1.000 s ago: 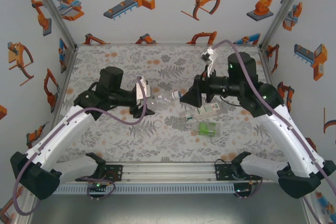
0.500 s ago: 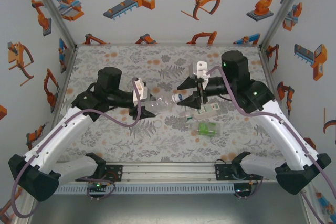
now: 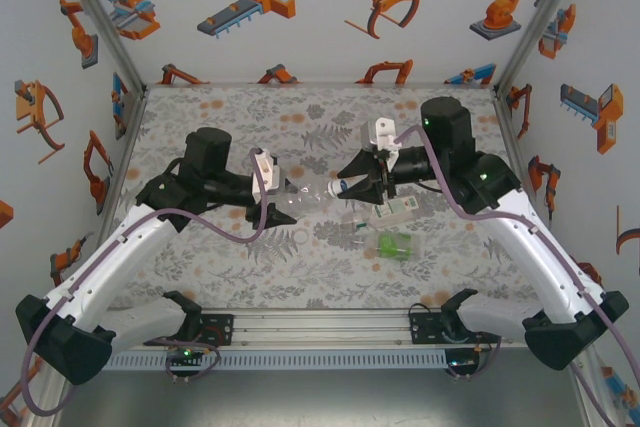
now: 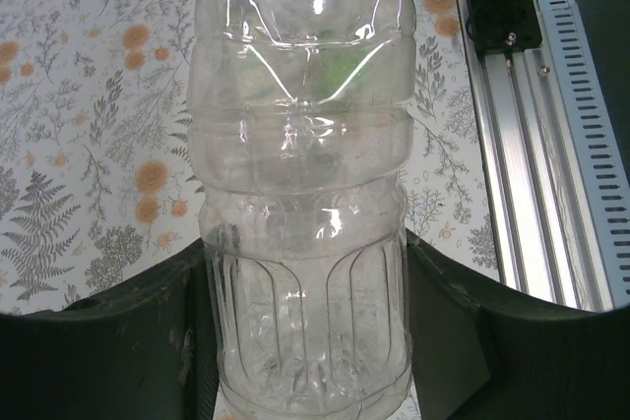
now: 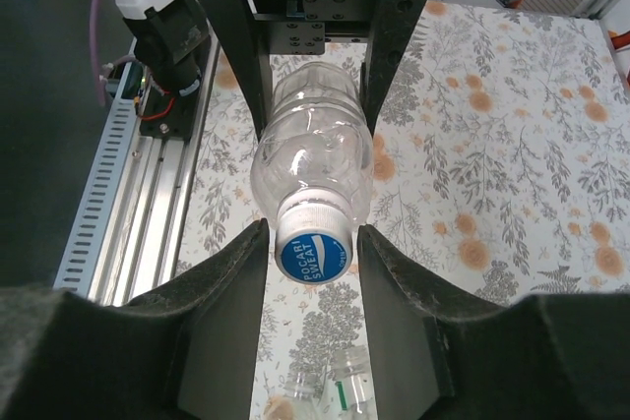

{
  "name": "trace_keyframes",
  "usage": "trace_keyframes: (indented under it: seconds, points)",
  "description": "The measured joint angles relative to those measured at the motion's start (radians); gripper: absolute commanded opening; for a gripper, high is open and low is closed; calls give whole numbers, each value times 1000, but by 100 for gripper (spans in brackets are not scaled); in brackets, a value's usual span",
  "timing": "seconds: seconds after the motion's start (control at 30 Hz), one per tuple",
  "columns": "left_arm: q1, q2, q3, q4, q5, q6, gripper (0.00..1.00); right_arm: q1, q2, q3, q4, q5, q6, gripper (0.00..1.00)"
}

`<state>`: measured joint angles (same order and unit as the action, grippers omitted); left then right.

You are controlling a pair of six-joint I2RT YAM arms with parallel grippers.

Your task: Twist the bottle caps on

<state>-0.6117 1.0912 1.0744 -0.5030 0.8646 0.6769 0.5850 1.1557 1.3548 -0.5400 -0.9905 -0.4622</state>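
The left fingers (image 4: 118, 341) pinched the clear bottle (image 4: 295, 194); the right fingers (image 5: 226, 312) flanked its blue cap (image 5: 313, 248), grip impossible to call. An off-centre bite could slip or cross-thread that cap.

White walls (image 3: 330, 47) with orange robot pictures stand behind and beside the fern-patterned table (image 3: 230, 117); an aluminium rail (image 3: 320, 330) fronts it.

A robot lab cell: aluminium rail (image 3: 320, 325), robot-cartoon walls (image 3: 300, 37), floral table (image 3: 230, 117).
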Motion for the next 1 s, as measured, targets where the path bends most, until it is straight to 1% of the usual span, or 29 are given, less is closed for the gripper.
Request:
trace_keyframes:
  seconds: [0.23, 0.33, 0.5, 0.6, 0.67, 0.7, 0.8, 1.0]
  points:
    - [0, 0, 0, 0, 0, 0, 0, -2, 6, -8, 0, -13, 2, 43]
    - [0, 0, 0, 0, 0, 0, 0, -6, 7, -13, 0, -15, 6, 40]
    - [0, 0, 0, 2, 3, -1, 0, -13, 8, -13, 7, -15, 38, 21]
    - [0, 0, 0, 3, 2, -1, 0, -13, 8, -17, 34, -5, 145, 12]
    - [0, 0, 0, 1, -12, -1, 0, -14, 7, -39, 80, 23, 293, 1]
    - [1, 1, 0, -1, -23, -1, 0, -16, 5, -55, 103, 49, 380, 0]
    - [3, 10, 0, -15, -63, 1, 0, -20, 7, -91, 127, 145, 689, 0]
    - [2, 32, 3, -35, -120, 11, 0, -19, 26, -111, 89, 286, 1294, 0]
